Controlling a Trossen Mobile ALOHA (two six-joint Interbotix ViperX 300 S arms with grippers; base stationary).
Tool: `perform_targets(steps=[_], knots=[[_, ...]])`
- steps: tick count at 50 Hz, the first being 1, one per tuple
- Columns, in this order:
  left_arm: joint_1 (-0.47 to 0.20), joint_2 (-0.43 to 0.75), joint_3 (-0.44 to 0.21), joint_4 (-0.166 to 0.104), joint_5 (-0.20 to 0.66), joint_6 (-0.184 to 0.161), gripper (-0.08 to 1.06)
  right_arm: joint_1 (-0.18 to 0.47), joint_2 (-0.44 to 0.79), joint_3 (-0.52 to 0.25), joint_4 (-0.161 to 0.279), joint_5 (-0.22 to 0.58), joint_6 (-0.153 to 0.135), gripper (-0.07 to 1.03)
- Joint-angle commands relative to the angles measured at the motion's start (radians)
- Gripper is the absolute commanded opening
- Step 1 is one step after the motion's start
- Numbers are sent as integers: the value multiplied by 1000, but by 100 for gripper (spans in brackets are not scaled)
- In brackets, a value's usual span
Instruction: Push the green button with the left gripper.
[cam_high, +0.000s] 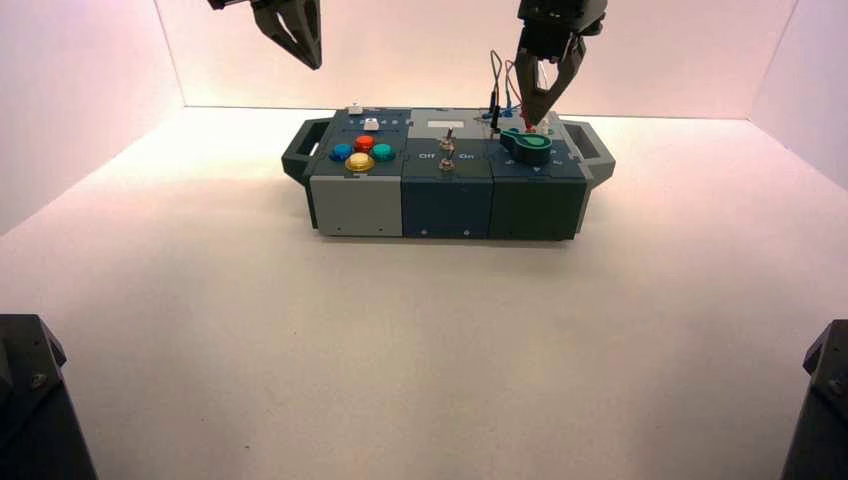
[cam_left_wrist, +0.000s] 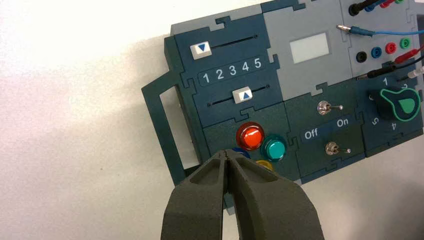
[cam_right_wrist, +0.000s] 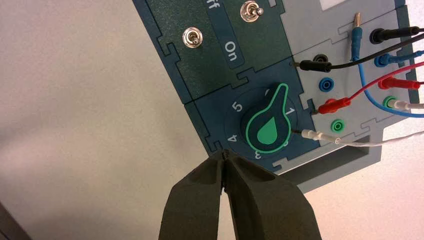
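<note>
Clenched together, the black tapered fingers (cam_left_wrist: 235, 200) of the left gripper (cam_left_wrist: 229, 154) hung above the button cluster; I judged they should shift onto the small round teal-green button (cam_left_wrist: 274, 148) beside the red button (cam_left_wrist: 250, 136), then press straight down.

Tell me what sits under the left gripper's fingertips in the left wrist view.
Under the shut left gripper show slivers of the blue button and yellow button; the rest of each is covered. The green button and red button lie clear beside it.

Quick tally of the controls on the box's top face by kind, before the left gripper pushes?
Round buttons: 4, including the green button
Sliders: 2
Toggle switches: 2
Knob: 1
Total: 9
</note>
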Motion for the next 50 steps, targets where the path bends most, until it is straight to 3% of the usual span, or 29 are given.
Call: perform_targets(steps=[1, 35, 46, 50], knots=[[-2, -35, -8, 0, -6, 2, -3, -2, -26, -11, 2, -5, -2, -2], [-9, -86, 5, -2, -6, 2, -3, -3, -46, -15, 25, -5, 12, -2], [-29, -129, 21, -2, 18, 0, -3, -17, -48, -18, 25, -2, 52, -2], [-40, -138, 23, -2, 29, 0, -3, -46, -54, -21, 26, 0, 86, -2]])
